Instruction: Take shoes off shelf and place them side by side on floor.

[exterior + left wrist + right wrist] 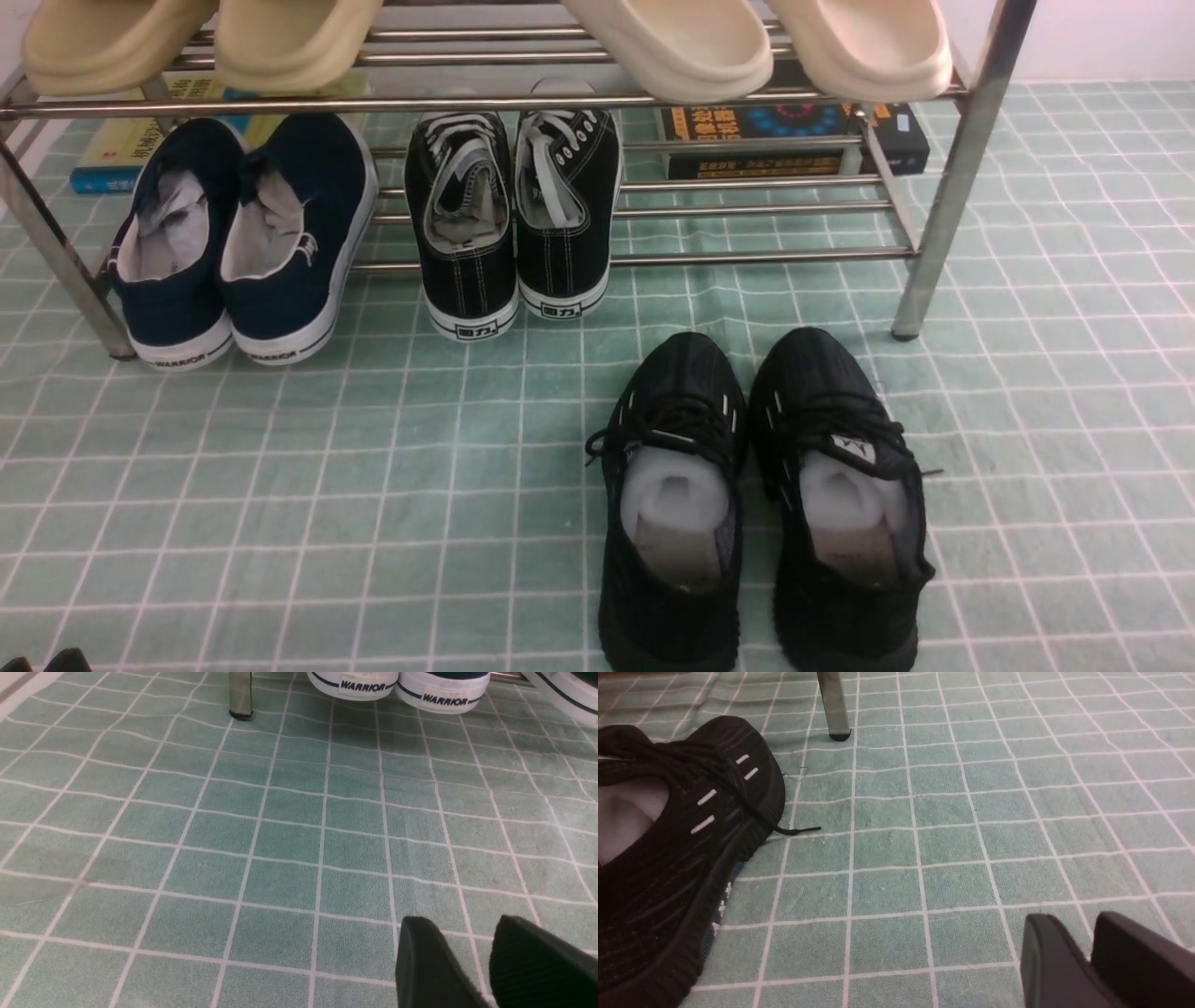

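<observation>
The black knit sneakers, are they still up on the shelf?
No, both black knit sneakers sit side by side on the green floor, in front of the metal shelf.

The shoes (761, 495) are set side by side on the floor (327, 485), before the shelf (943, 205).

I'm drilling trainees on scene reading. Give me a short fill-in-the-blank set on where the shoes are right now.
1. The pair of all-black knit lace-up sneakers stands on the pale green gridded ____.
2. The black canvas sneakers with white laces sit on the metal-rod shelf's ____ tier.
3. The navy slip-ons with white soles stand to the canvas pair's ____ in the front view.
4. The heel tabs of the navy slip-ons read ____.

Missing words: floor; lower; left; WARRIOR
</observation>
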### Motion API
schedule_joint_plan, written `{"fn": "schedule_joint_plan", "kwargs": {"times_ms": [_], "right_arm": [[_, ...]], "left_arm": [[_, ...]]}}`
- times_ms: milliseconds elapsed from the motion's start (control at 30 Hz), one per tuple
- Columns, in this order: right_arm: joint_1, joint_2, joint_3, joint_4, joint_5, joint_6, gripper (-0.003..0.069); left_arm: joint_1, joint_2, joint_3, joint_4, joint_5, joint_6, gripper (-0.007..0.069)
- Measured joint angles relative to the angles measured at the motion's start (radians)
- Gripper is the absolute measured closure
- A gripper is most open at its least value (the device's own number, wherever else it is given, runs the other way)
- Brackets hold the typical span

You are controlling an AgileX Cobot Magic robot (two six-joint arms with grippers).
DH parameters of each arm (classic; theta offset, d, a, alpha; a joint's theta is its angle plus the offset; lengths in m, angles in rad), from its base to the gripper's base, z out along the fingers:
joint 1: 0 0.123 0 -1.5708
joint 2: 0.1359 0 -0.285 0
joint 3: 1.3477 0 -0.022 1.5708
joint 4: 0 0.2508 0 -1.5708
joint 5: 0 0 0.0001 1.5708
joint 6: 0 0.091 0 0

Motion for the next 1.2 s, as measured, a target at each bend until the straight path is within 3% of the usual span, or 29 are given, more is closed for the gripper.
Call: {"fn": "schedule_joint_plan", "kwargs": {"times_ms": [1200], "right_arm": [[0.000,0.000,0.000,0.001,-0.001,0.000,0.0461]], "left_arm": [[0.000,0.000,0.000,0.000,0.000,0.000,0.0383]]}}
